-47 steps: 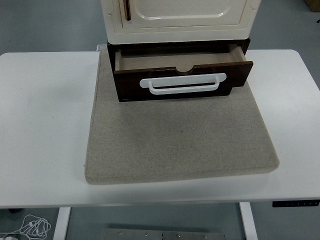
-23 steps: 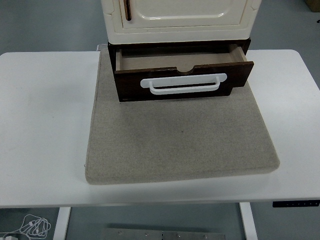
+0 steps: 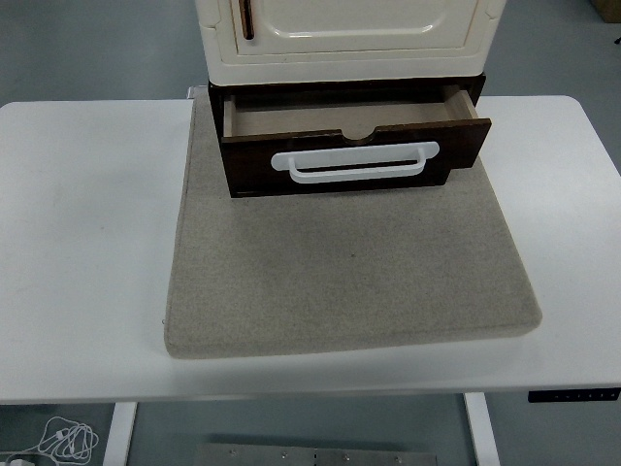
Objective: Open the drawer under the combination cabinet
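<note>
A cream cabinet [image 3: 349, 39] with a panelled door stands at the back of a grey mat [image 3: 349, 272]. Under it a dark brown drawer [image 3: 456, 146] is pulled out toward me, slightly skewed, with its left end further forward. Its tan inside [image 3: 320, 116] holds nothing that I can see. A white bar handle [image 3: 354, 162] runs across the drawer front. Neither of my hands shows anywhere in the head view.
The mat lies on a white table [image 3: 87, 243], whose near edge runs along the bottom. A control panel [image 3: 574, 395] sits under the table's front right edge. Cables [image 3: 63, 439] lie on the floor at lower left.
</note>
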`<state>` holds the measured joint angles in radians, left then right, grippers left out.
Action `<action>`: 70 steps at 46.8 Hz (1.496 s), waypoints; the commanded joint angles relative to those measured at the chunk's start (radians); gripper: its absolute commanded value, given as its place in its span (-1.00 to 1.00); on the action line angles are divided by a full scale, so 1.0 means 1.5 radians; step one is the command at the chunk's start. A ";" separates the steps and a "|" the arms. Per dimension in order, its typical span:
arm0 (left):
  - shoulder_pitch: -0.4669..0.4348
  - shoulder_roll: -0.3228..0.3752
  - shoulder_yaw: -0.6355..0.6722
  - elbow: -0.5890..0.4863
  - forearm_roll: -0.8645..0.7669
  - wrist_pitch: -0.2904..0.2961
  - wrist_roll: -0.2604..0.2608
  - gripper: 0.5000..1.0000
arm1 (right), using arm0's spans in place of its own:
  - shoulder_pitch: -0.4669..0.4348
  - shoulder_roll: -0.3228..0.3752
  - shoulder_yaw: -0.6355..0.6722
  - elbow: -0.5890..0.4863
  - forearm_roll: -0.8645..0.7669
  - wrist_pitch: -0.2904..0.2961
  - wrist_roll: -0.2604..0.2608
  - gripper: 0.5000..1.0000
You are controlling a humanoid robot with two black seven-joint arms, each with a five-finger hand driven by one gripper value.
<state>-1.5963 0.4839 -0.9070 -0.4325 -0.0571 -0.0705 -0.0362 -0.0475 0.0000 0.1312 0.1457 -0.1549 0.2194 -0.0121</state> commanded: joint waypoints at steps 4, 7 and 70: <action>0.050 0.000 -0.001 0.039 -0.005 -0.001 0.006 1.00 | -0.002 0.000 -0.001 0.000 0.000 0.001 0.000 0.70; 0.077 -0.002 -0.002 0.043 -0.007 0.000 0.010 1.00 | -0.002 0.000 -0.001 0.000 0.000 0.001 0.000 0.70; 0.375 -0.175 -0.009 0.089 -0.245 -0.172 -0.019 1.00 | -0.008 0.000 0.000 0.006 -0.002 0.009 0.000 0.70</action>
<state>-1.0320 0.2233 -0.9213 -0.2976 -0.4243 -0.3279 -0.0659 -0.0600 0.0000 0.1320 0.1550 -0.1580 0.2346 -0.0122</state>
